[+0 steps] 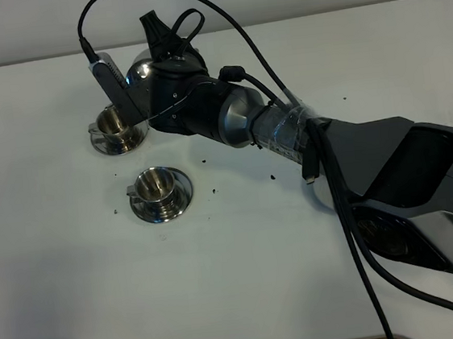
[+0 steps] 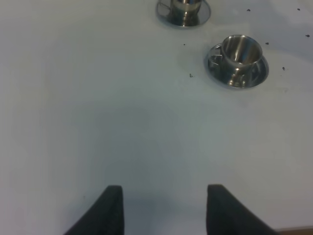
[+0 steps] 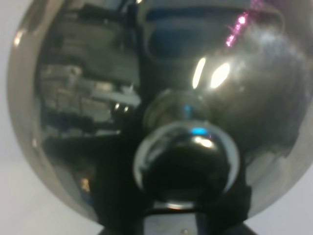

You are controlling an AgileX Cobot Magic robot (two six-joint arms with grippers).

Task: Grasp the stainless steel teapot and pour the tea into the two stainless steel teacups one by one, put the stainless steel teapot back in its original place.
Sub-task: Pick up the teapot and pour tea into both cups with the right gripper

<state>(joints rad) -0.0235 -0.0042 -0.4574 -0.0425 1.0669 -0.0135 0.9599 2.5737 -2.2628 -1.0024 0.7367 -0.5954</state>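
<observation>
Teapot (image 3: 73,98) clamped in right hand (image 3: 171,223) — left hand (image 2: 164,210) spread wide near teacups (image 2: 239,51).

High view: steeply down on counter (image 1: 62,300).
Left wrist: set back, shares both teacups (image 2: 238,54).
Right wrist: tight against teapot (image 3: 161,98).

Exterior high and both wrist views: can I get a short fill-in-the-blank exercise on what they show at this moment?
1. The table holds ____ steel teacups, each on its own saucer.
2. The left gripper hangs over bare table with its jaws ____.
3. The right wrist view is filled by the teapot, with the round ____ of its lid near the middle.

Missing words: two; open; knob.
</observation>
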